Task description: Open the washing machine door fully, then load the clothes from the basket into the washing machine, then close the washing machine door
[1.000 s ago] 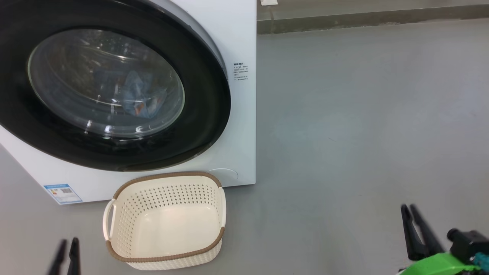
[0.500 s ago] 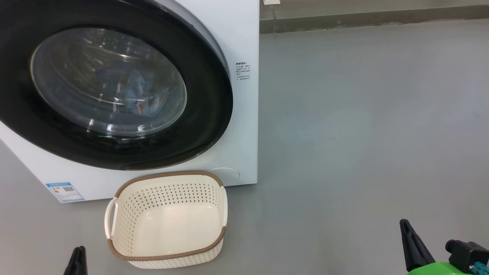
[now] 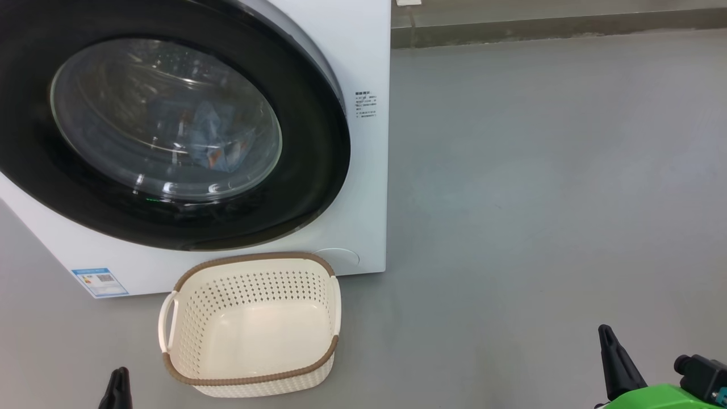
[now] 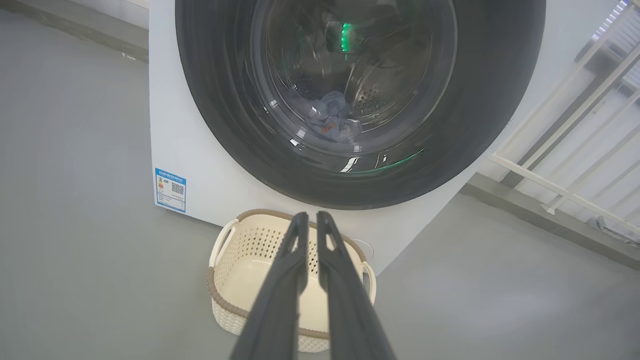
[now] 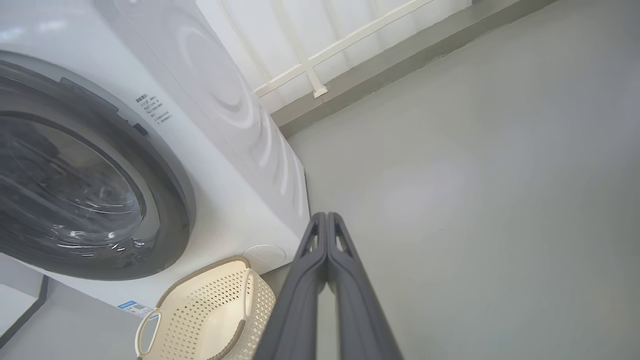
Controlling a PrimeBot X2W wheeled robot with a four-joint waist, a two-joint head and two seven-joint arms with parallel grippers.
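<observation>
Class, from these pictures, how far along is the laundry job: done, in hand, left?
Done: the basket is empty, the clothes lie behind the glass, the door is shut on the washing machine. In hand: nothing; left gripper and right gripper are shut and empty. Left: nothing visible.

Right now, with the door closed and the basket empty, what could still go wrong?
1. The washing machine door looks closed, but a latch cannot be seen; it may swing open.
2. The basket stands on the floor just below the door, and the shut left claw points toward it; a forward move might knock it.
</observation>
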